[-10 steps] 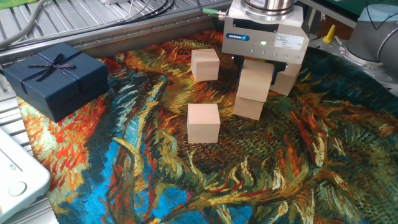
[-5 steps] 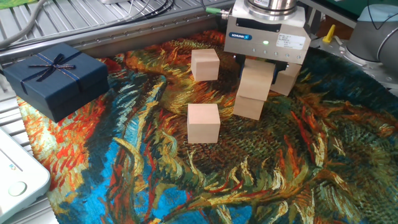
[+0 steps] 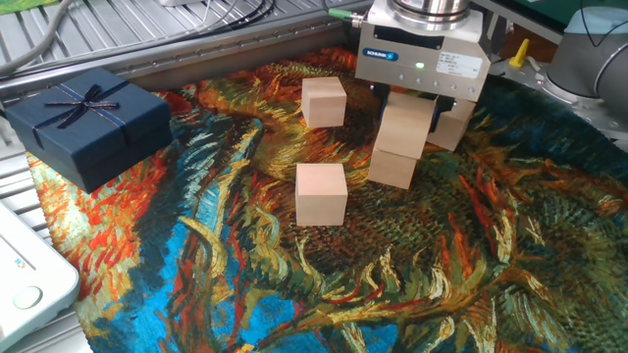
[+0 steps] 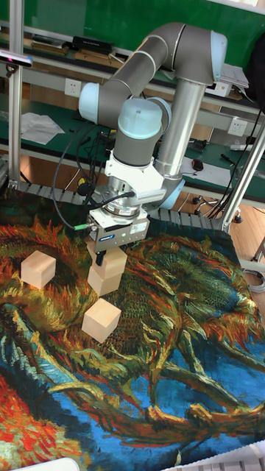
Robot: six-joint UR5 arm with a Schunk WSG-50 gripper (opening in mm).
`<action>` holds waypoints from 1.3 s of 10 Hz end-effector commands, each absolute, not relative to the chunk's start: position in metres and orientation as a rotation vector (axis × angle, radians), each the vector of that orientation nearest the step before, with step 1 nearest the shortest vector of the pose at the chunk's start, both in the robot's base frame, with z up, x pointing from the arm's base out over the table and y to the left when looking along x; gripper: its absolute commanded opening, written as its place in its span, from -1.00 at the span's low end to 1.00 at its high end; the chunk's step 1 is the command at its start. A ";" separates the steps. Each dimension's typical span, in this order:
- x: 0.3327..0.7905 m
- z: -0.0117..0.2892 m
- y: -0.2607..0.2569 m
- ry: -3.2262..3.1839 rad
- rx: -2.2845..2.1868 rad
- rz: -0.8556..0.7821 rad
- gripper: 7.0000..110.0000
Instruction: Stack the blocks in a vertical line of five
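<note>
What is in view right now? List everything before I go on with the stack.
blocks: five, pale beige wood; two stacked under the gripper, one half hidden behind it, two lying singly on the cloth.
gift box: one, dark navy with a ribbon bow; left edge of the cloth.
cloth: one, painted in orange, blue and green; spread under everything.
white device: one, white; lower left corner, partly cut off.
cables: several, dark; at the back over the metal frame.
arm: one, grey with pale blue joints; rises behind the cloth.
gripper: one, silver with dark fingers; astride the top stacked block, grip unclear.
</note>
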State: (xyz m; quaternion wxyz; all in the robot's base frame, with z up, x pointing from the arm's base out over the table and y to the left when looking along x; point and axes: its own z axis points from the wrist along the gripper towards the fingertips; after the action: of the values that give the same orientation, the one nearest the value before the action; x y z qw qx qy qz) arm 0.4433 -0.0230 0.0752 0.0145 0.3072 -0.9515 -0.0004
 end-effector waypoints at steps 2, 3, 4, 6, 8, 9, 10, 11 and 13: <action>0.444 0.076 -0.027 -2.967 0.938 0.017 -1.00; 0.445 0.076 -0.027 -2.968 0.938 0.020 -1.00; 0.446 0.075 -0.027 -2.971 0.937 0.021 -1.00; 0.448 0.074 -0.024 -2.974 0.938 0.010 -1.00; 0.448 0.075 -0.022 -2.977 0.934 0.006 -1.00; 0.448 0.076 -0.021 -2.978 0.937 -0.001 -1.00; 0.449 0.076 -0.020 -2.979 0.942 -0.007 -1.00; 0.449 0.077 -0.020 -2.980 0.948 -0.006 -1.00; 0.451 0.076 -0.020 -2.979 0.955 0.005 -1.00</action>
State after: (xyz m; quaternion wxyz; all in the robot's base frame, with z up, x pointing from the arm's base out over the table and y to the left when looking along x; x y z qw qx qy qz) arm 0.4482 -0.0228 0.0750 0.0113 0.3057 -0.9521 0.0050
